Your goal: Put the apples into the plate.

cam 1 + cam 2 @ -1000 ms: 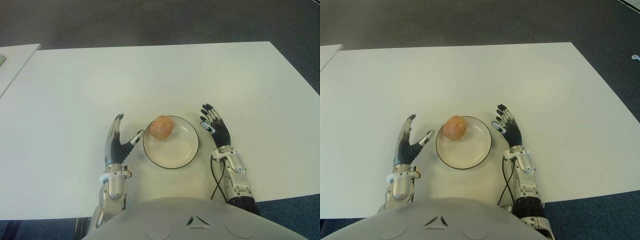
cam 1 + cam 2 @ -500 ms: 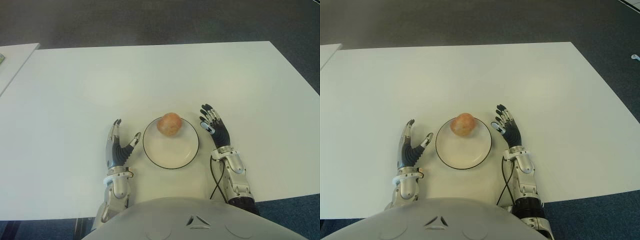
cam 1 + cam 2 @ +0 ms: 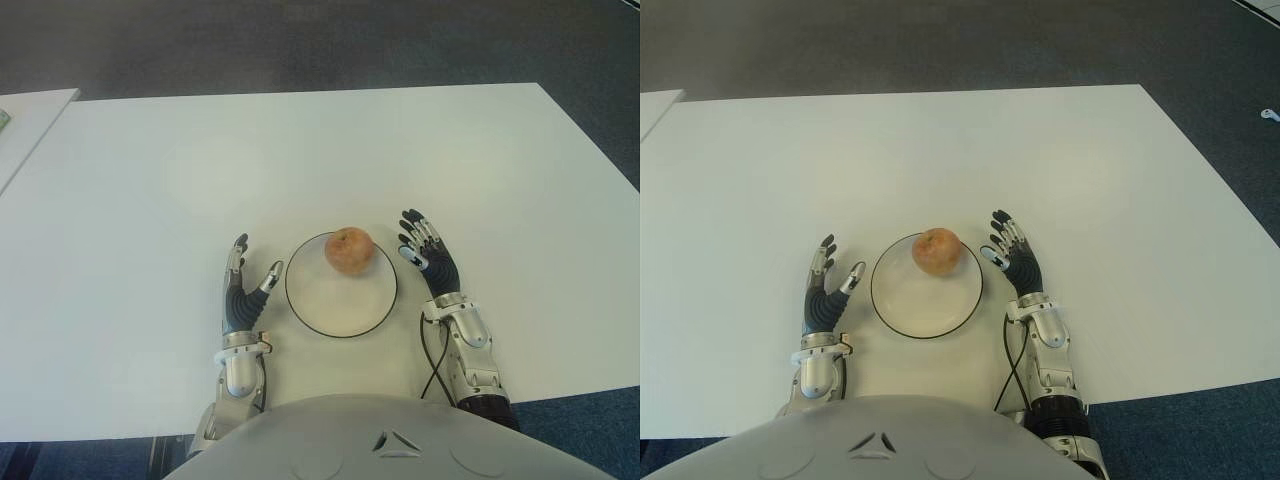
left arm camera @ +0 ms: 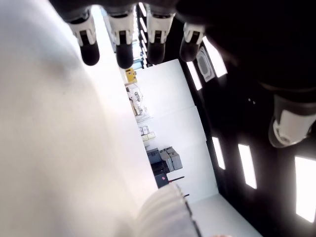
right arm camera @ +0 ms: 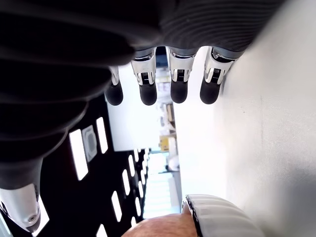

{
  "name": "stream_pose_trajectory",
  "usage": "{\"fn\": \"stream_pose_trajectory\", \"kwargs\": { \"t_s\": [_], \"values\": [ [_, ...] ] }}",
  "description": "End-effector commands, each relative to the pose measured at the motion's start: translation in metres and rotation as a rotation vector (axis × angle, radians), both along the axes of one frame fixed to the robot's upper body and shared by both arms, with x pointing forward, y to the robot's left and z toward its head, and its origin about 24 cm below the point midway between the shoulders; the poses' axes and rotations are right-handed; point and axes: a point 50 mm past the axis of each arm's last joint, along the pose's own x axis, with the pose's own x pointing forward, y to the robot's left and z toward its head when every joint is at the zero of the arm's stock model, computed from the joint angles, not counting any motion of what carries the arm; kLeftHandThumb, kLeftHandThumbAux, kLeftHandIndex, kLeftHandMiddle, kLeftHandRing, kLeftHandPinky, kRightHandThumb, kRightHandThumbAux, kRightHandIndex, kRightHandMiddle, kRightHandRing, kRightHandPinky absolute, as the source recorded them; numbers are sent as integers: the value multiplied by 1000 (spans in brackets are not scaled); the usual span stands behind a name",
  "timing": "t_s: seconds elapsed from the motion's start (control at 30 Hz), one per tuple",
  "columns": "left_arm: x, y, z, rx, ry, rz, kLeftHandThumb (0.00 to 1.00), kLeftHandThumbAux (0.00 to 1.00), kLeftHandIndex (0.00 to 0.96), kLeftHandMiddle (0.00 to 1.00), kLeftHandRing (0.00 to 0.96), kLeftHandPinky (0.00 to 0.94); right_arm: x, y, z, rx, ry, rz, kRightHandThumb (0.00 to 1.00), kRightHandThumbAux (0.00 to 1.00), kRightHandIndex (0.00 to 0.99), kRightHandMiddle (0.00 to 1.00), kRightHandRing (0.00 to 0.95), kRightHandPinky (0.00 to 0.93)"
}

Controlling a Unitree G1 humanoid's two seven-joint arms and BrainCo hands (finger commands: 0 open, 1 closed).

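Note:
One reddish-yellow apple [image 3: 349, 249] lies inside the white plate [image 3: 335, 302], against its far rim and toward the right. My left hand [image 3: 250, 276] shows just left of the plate, open with fingers straight and thumb spread, holding nothing. My right hand [image 3: 418, 246] shows just right of the plate, open too, palm turned toward the apple and a short gap from it. In the right wrist view the straight fingers [image 5: 178, 88] reach out over the table, with the plate's rim [image 5: 222, 217] and the apple [image 5: 160, 228] at the picture's edge.
The white table [image 3: 300, 150] spreads wide beyond the plate. A second white table [image 3: 25, 115] stands at the far left, across a narrow gap. Dark carpet [image 3: 320, 40] lies past the table's far edge.
The apple has rolled from the plate's left side to its far right part. My left hand has turned a little beside the plate. The right hand has stayed put.

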Motion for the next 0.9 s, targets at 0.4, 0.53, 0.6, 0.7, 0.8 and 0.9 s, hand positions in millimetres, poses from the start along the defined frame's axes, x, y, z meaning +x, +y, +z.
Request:
{"fn": "stream_pose_trajectory", "kwargs": {
  "t_s": [0.4,0.53,0.6,0.7,0.8,0.9],
  "values": [
    [-9,-25,12,-161,66,10,154,498,108,125,172,241,-16,-1,-16,30,102,-3,146,613,29,43,0,1],
    [-23,-29,15,-154,89,-13,151,466,127,127,169,235,-20,-1,-14,47,97,-6,159,624,31,41,0,2],
    [-30,-30,18,-157,91,-27,139,454,117,127,161,209,-24,0,-11,55,82,-11,165,629,32,39,0,1],
    [-31,-21,17,-164,73,-44,120,433,96,120,139,166,-29,3,-4,70,50,-26,174,624,37,37,0,2],
    [-30,5,11,-185,67,-53,98,406,66,110,120,160,-30,4,-2,79,32,-37,193,618,46,37,0,7],
    [-26,16,5,-223,63,-63,89,393,53,107,115,161,-30,4,-1,80,30,-42,204,615,51,38,0,10]
  ]
}}
